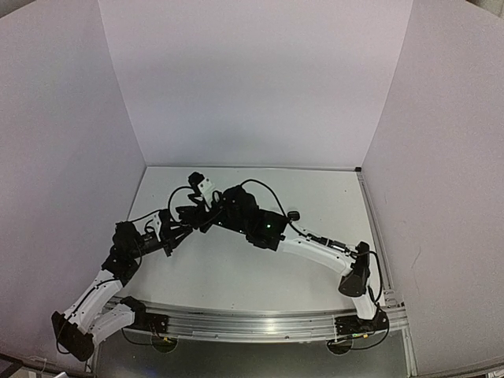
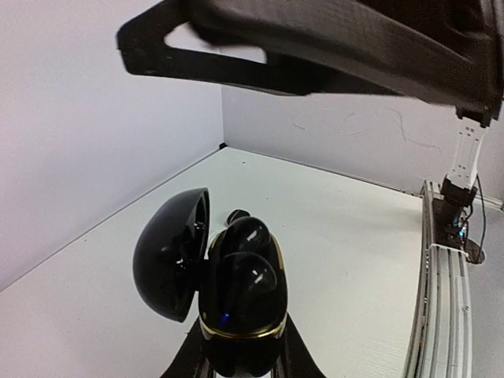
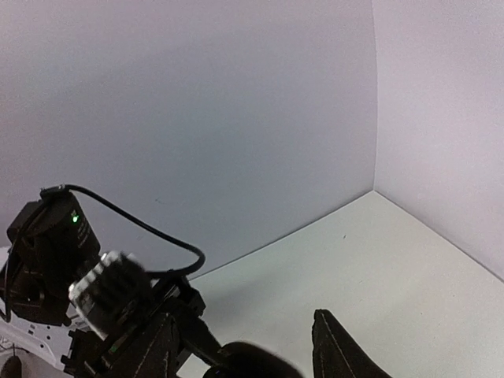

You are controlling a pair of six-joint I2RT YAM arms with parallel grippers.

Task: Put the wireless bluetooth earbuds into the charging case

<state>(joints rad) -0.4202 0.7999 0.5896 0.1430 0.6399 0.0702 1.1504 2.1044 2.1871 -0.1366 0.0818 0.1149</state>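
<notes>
**Right pincer spread close over the open case**

The left pincer (image 2: 240, 362) is pressed together on the base of the black charging case (image 2: 240, 303). The case lid (image 2: 169, 256) swings open to the left. Glossy black earbuds (image 2: 250, 236) sit in the case, facing the right pincer (image 3: 248, 346). That pincer hangs close over them with fingers spread, so the right arm is the nearer one. I cannot tell if the earbuds are fully seated. The dark shape between the right fingers is blurred. A small dark thing (image 1: 293, 215) lies on the table (image 2: 354, 236) further right, too tiny to name.

White table (image 1: 236, 276), small black item (image 1: 294, 214)
</notes>
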